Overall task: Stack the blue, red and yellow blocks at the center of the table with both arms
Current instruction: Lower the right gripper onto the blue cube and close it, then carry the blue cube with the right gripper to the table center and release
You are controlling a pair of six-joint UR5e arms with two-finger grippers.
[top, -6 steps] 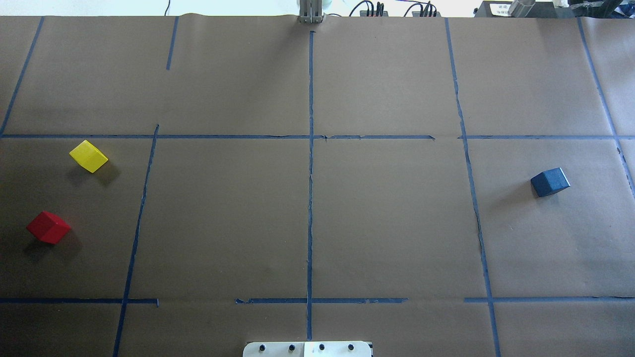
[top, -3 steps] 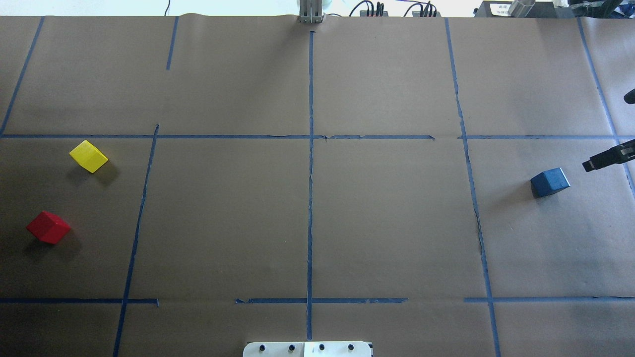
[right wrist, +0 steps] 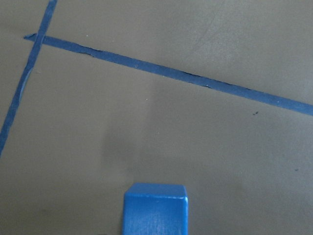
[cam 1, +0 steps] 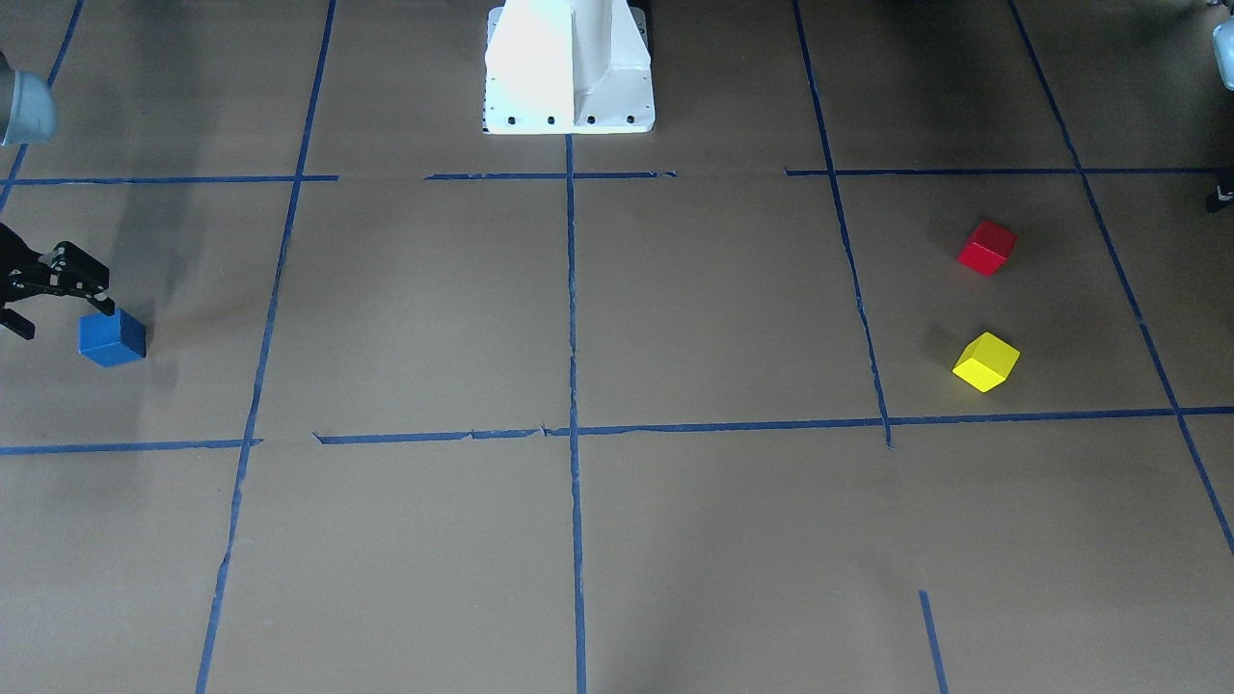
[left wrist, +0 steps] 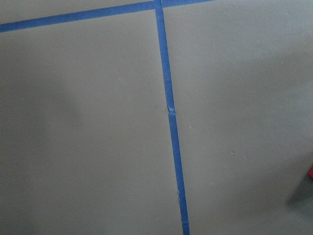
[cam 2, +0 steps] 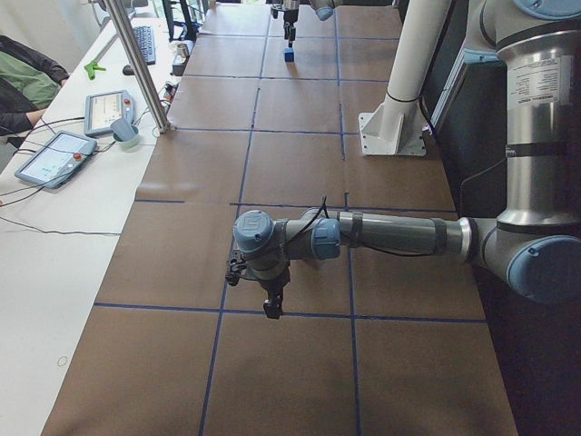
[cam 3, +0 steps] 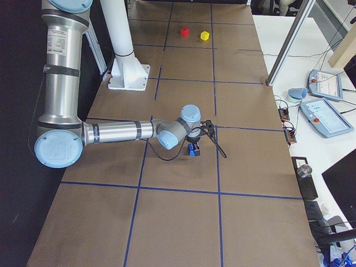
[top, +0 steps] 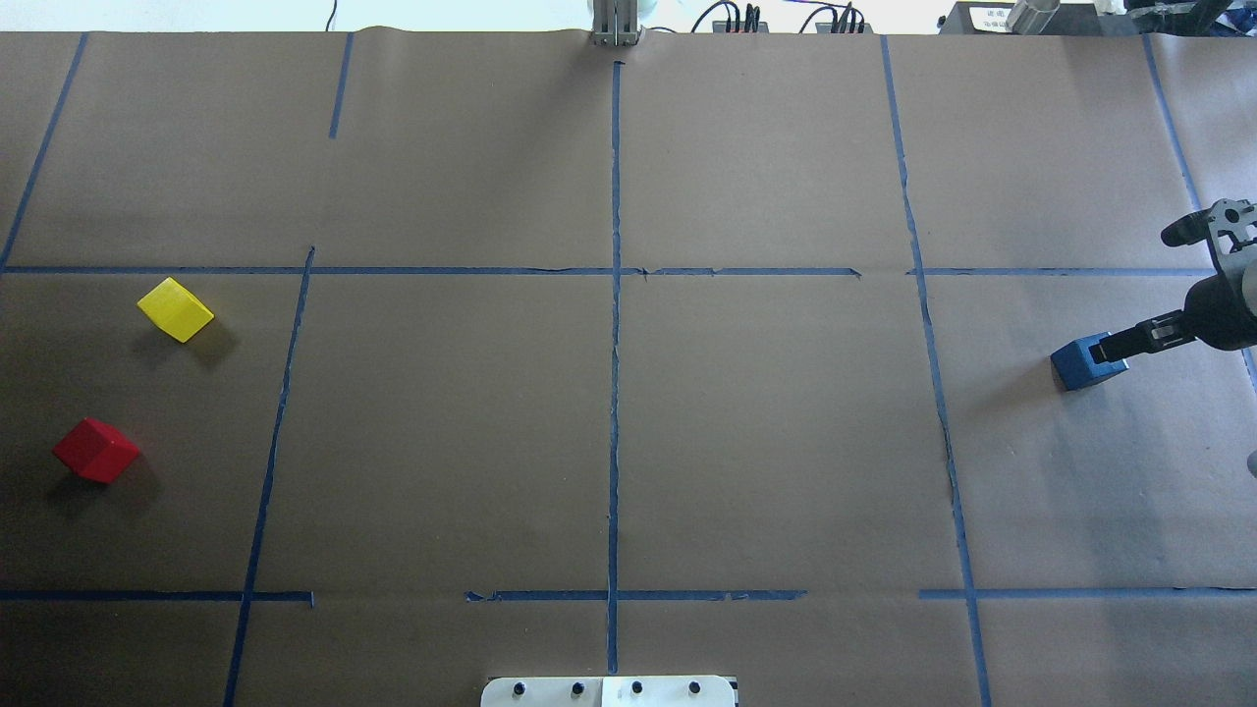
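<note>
I am taking the centre tape line (top: pixel 615 393), which is running down the brown worktop (top: pixel 786 442), as my mark for everything here. Farthest to its left, beyond what the overhead camera is taking in, the left gripper (cam 2: pixel 260 292) is hanging above bare paper and pointing down. It is showing clearly only from the side, and its fingers are wide apart.

Well left of the line, the red block (top: pixel 95 451) is sitting nearer the robot. The yellow block (top: pixel 176 309) is lying near it, farther from the robot. The 2 are apart, and both are sitting cornerwise to the tape.

Well right of the line, the blue block (top: pixel 1075 371) is resting flat on the paper. The right gripper (top: pixel 1132 295) is hanging over it from the right edge, with its fingers (top: pixel 1144 337) standing wide apart and gripping nothing. In the overhead view, 1 finger is crossing the block's top corner and the other is standing well off. I cannot tell whether the nearer finger is touching the block.
</note>
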